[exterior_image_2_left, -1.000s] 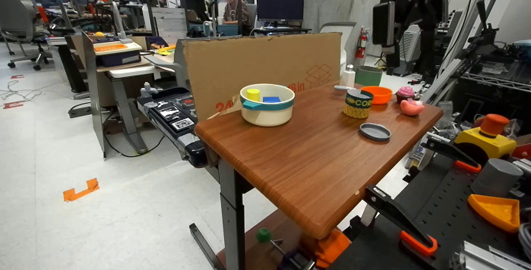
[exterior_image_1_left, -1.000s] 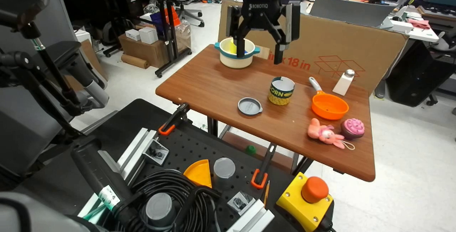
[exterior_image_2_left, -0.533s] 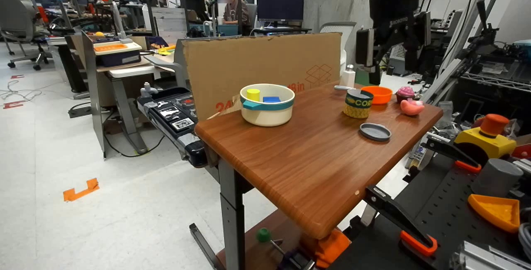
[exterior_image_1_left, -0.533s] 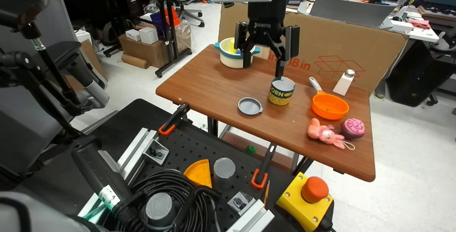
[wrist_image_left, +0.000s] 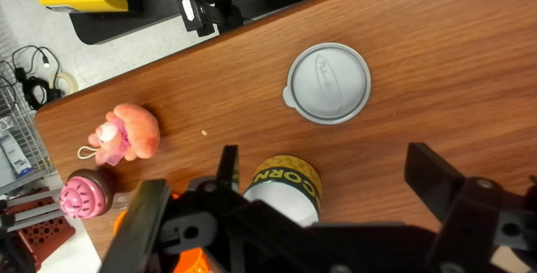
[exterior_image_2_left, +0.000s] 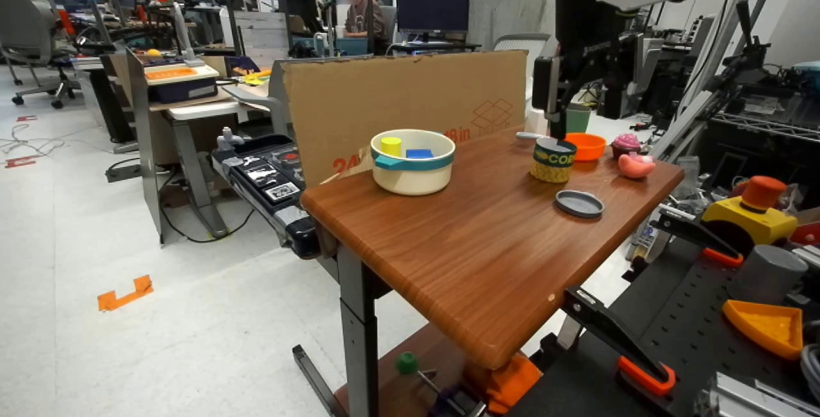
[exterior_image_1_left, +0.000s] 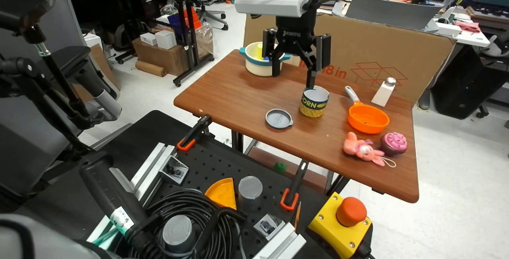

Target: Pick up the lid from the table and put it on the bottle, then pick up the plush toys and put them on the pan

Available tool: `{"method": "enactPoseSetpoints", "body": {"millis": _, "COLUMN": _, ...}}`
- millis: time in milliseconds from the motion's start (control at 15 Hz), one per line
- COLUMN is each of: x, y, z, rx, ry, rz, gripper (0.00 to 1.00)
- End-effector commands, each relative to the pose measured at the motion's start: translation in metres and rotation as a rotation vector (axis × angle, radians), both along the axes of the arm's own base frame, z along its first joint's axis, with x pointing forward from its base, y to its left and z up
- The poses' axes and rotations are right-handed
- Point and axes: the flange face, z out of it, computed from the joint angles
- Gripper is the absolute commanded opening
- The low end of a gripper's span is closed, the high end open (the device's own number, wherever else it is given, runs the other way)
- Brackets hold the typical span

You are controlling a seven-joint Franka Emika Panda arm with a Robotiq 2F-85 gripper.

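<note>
Wrist view: a small round grey plastic-looking lid lies flat at 12 o'clock from the middle of the gap in the black two-fingered gripper, whose jaws stand wide apart and hold nothing. The coming move, I judge, turns on this: a shift toward 12 o'clock in that view, then a descent. The jaws face each other along the 9-to-3 line. The lid, a disc, has no long axis, only a small tab pointing between 8 and 9 o'clock.

A short cylindrical jar with yellow corn print and dark band, the thing to be covered, stands near the lid, at about 7 o'clock from it. In both exterior views a fingertip comes up against the jar's rim by line of sight; whether they touch I cannot tell.

The surface is a flat brown wood-grain tabletop; the lid sits low, so the grip probably needs to go close to the wood. In an exterior view the shallow round orange pan with a white handle lies between 3 and 4 o'clock from the jar; outside it lie the salmon-pink plush rabbit at 6 o'clock and the rounder magenta-pink toy between 4 and 5.
</note>
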Motion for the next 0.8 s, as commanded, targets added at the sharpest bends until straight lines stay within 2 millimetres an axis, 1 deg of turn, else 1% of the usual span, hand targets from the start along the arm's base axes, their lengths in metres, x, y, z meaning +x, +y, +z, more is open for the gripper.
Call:
{"method": "enactPoseSetpoints", "body": {"millis": 0, "x": 0.0, "y": 0.004, "z": -0.004, "rx": -0.008, "ry": -0.022, "rz": 0.012, "gripper": 1.0}}
{"method": "enactPoseSetpoints", "body": {"millis": 267, "x": -0.003, "y": 0.017, "z": -0.001, "rx": 0.052, "ry": -0.018, "rz": -0.008, "gripper": 1.0}}
{"method": "enactPoseSetpoints", "body": {"millis": 467, "x": -0.008, "y": 0.025, "z": -0.005, "rx": 0.058, "ry": -0.019, "rz": 0.022, "gripper": 1.0}}
{"method": "enactPoseSetpoints", "body": {"millis": 600, "x": -0.01, "y": 0.025, "z": -0.006, "rx": 0.056, "ry": 0.001, "rz": 0.051, "gripper": 1.0}}
{"method": "enactPoseSetpoints", "body": {"millis": 733, "x": -0.011, "y": 0.021, "z": -0.006, "rx": 0.039, "ry": 0.021, "rz": 0.08, "gripper": 1.0}}
